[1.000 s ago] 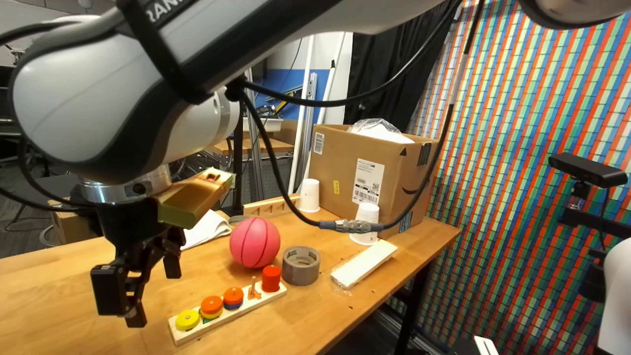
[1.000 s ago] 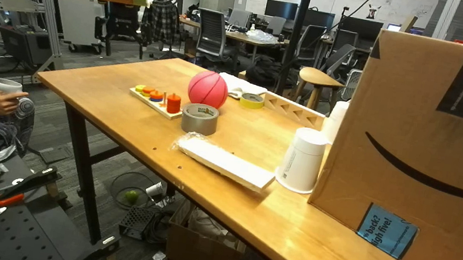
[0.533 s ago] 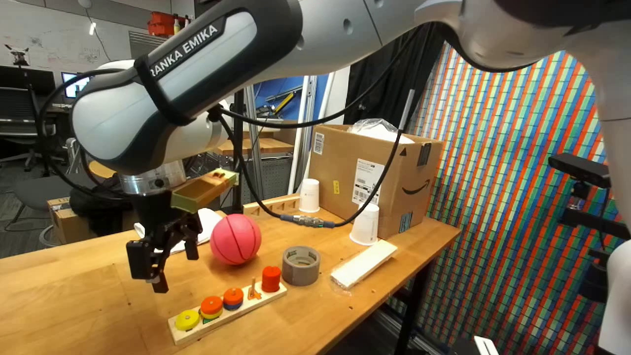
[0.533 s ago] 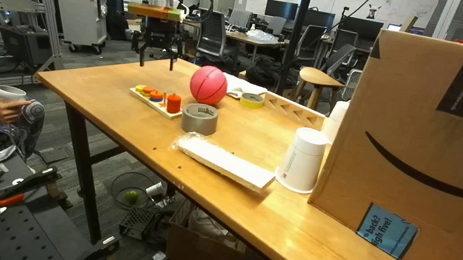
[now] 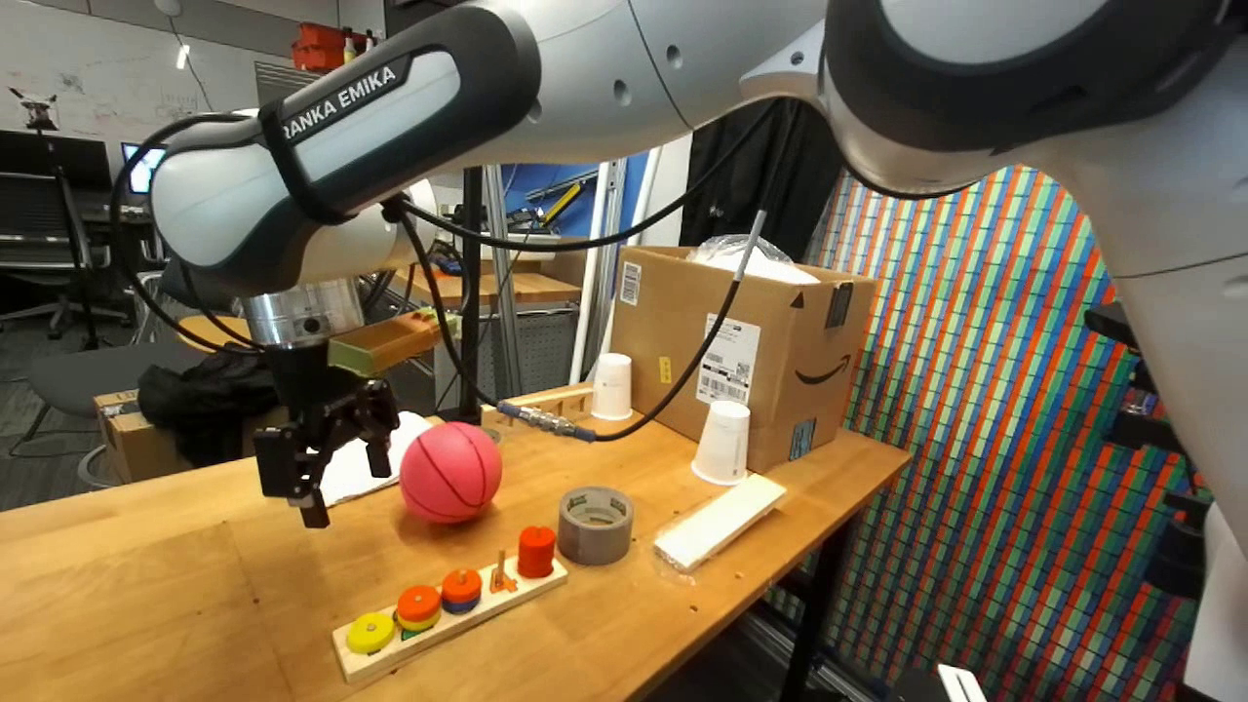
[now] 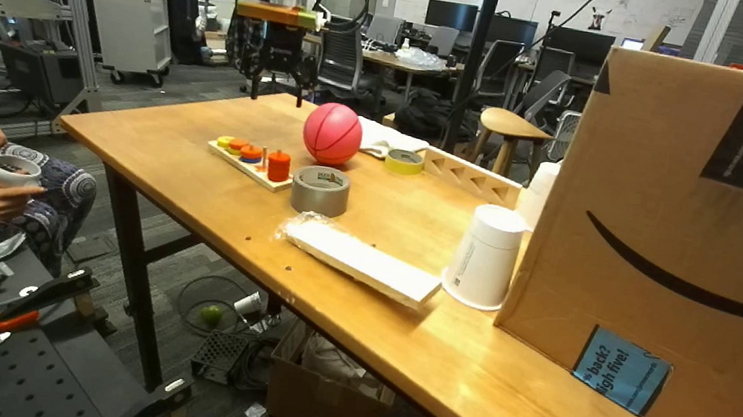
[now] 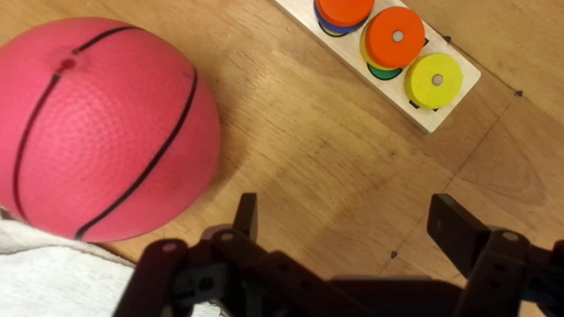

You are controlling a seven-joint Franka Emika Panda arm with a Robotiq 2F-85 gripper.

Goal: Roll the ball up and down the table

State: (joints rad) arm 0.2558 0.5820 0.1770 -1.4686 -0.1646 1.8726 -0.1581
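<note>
My gripper (image 7: pixel 343 215) hung above the light-brown wooden worktop (image 7: pixel 317 154), jaws wide apart, nothing between them. The pink-red rubber ball with dark seams (image 7: pixel 110 132) sat on the worktop just beside my gripper, off the jaw at left in the wrist view, gap showing. Round, no long axis: a sideways push that way looked right.

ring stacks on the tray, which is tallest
The red stack, at the end of the wooden tray by the grey tape roll. It stands taller than the yellow stack, the orange-on-yellow stack and the orange-on-blue stack.
</note>
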